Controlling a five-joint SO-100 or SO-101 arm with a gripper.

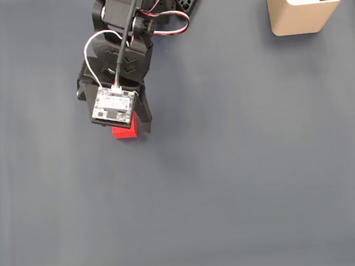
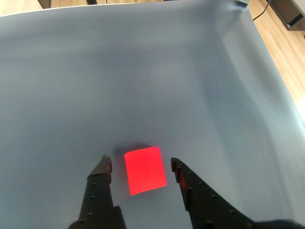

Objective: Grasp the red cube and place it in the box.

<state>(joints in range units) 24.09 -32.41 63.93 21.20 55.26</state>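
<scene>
While hanging low over the dark grey surface [image 1: 247,189], straddling the red cube [image 2: 145,170] with the gripper [image 2: 139,163], fingers parted a little wider than the cube and not touching it in the wrist view, one fingertip [image 2: 105,164] to its left and the other [image 2: 176,168] to its right. Sitting flat on the surface, half hidden under the arm's small camera board [image 1: 114,106] in the fixed view, well apart from the tan box [image 1: 304,6] standing upright at the top right corner with something whitish inside.
</scene>
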